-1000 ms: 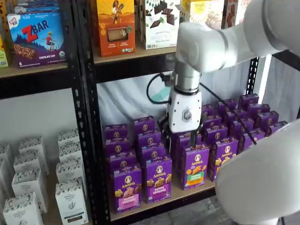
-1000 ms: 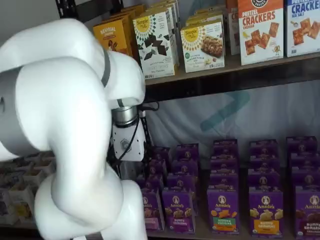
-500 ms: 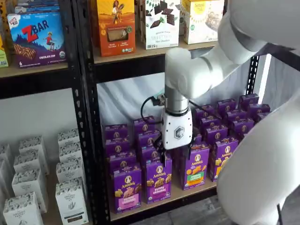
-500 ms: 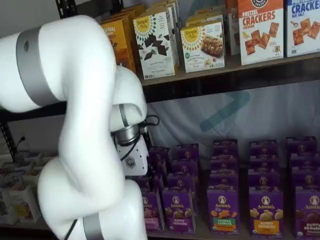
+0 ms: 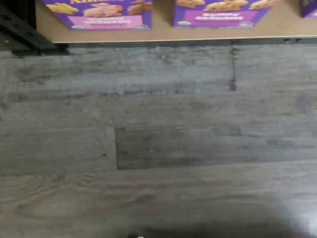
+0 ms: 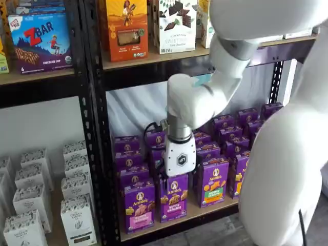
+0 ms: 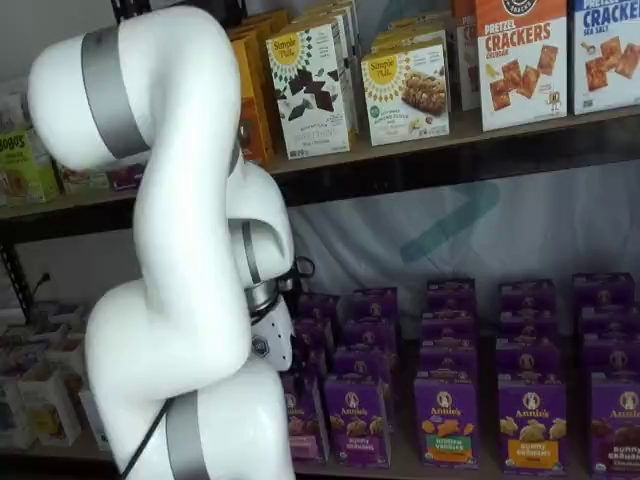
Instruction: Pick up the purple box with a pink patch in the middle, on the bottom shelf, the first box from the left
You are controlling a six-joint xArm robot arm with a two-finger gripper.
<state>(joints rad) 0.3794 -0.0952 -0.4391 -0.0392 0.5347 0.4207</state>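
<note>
The purple box (image 6: 139,205) stands upright at the left front of the bottom shelf (image 6: 200,211), pink band facing out. Just right of it stands a lavender-banded purple box (image 6: 173,198), and my hand (image 6: 179,174) hangs over that one, wrist pointing down from the bent white arm (image 6: 205,92). My fingers are apart. Further right stands a green-and-orange purple box (image 6: 213,181).

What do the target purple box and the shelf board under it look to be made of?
The purple box looks like thin printed cardboard, slightly glossy: flat faces, crisp edges. The bottom shelf board looks like light tan wood or fibreboard, matte, with a black beam that looks like painted metal.
</note>
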